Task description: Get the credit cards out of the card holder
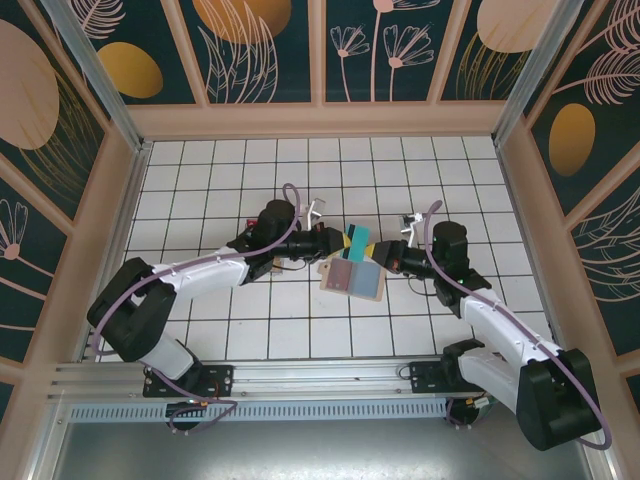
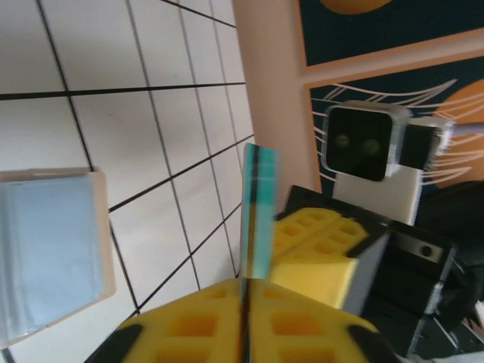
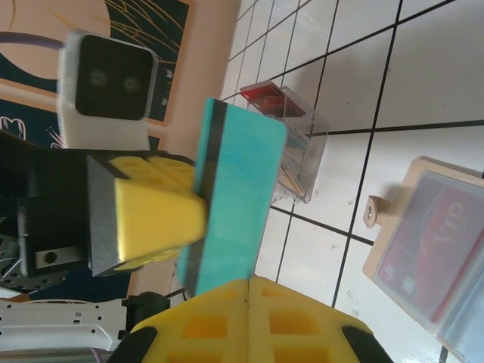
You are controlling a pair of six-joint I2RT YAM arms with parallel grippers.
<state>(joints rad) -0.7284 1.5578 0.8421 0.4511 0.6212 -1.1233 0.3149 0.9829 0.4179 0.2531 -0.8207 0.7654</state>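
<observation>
Jaws shut: left gripper [image 2: 243,302] and right gripper [image 3: 248,299] both pinch teal card [image 1: 358,240] by its edges; card holder [image 1: 352,279] just nearer, open tiles [image 1: 300,330] around.

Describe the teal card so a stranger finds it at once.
Look at the middle of the white tiled table, where both arms meet. The left gripper and right gripper pinch the teal card between them. It bears a dark stripe, and the one in the card holder is red.

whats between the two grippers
The teal card, pinched from both sides: the left gripper holds one edge, the right gripper the other. The right wrist view shows it best.
</observation>
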